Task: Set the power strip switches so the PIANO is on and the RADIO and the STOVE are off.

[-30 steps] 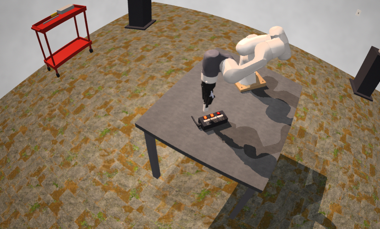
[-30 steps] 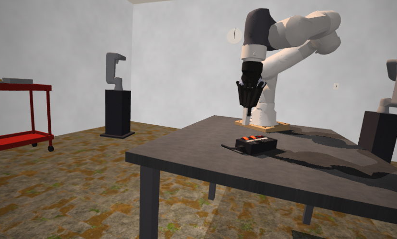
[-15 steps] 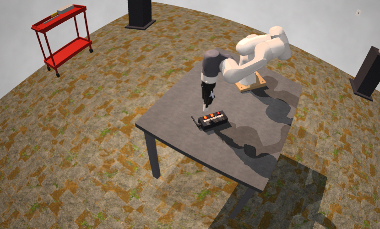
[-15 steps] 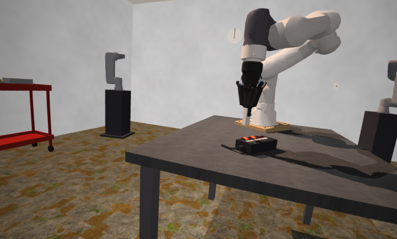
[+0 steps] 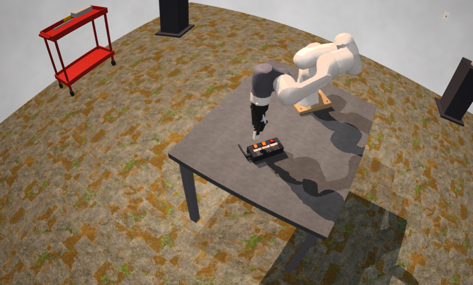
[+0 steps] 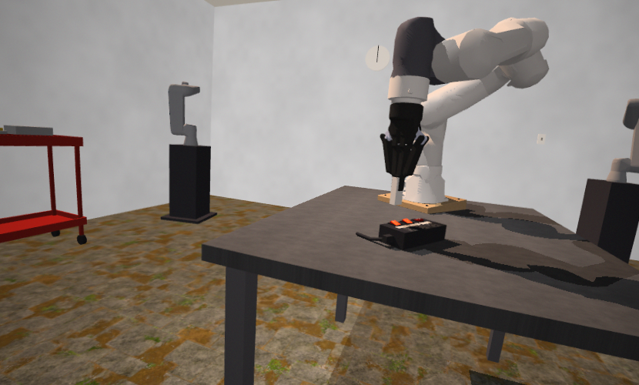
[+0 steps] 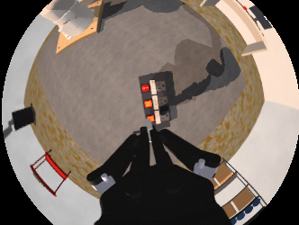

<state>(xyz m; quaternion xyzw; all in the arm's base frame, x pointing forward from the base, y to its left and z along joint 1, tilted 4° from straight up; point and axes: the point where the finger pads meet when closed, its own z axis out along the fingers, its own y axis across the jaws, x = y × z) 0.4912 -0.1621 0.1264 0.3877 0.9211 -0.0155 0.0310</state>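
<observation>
A black power strip (image 5: 265,149) lies flat on the dark table, right way up, with a short cable stub at its left end. It has three rocker switches in a row: two glow orange (image 5: 255,145) (image 5: 264,143) and the third is darker red (image 5: 272,141). The labels are too small to read. My gripper (image 5: 255,135) is shut and empty, pointing straight down, a little above the strip's left end. It also shows in the exterior view (image 6: 396,196), above and behind the strip (image 6: 412,232). In the wrist view the shut fingertips (image 7: 149,133) sit just below the nearest orange switch.
The arm's base stands on a wooden plate at the table's far side. A red cart (image 5: 77,45) stands far left on the floor. Black pedestals (image 5: 461,90) (image 5: 173,17) stand around the room, well away from the table.
</observation>
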